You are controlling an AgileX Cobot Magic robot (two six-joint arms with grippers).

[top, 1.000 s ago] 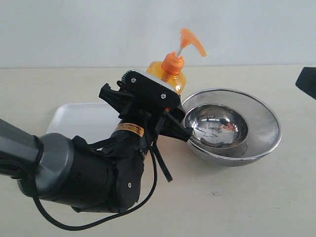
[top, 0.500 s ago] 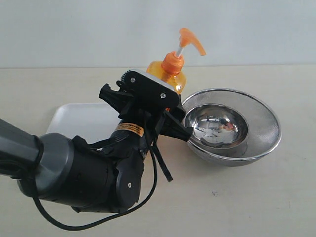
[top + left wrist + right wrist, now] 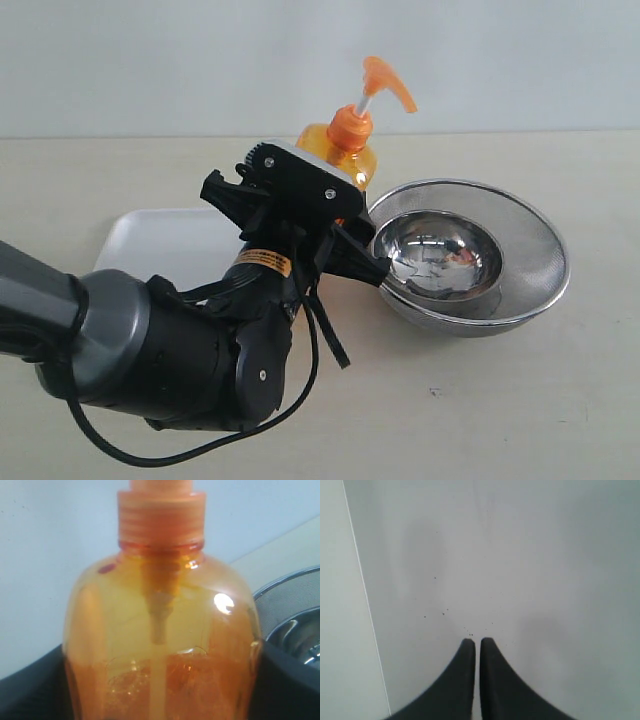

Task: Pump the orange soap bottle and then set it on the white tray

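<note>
Left of the steel bowl (image 3: pixel 548 245) lay the white tray (image 3: pixel 150 245). My left gripper (image 3: pixel 295 222) was clamped round the orange soap bottle (image 3: pixel 345 150), just beside the bowl's left rim (pump head (image 3: pixel 388 84) up, so pumping looked the step in hand). My right gripper (image 3: pixel 477 647), fingers together, would next need to press that head down.

exterior: raised, across table (image 3: pixel 520 400) | left wrist: close on orange soap bottle (image 3: pixel 160 645), also in exterior | right wrist: pale surface (image 3: pixel 520 555)
</note>
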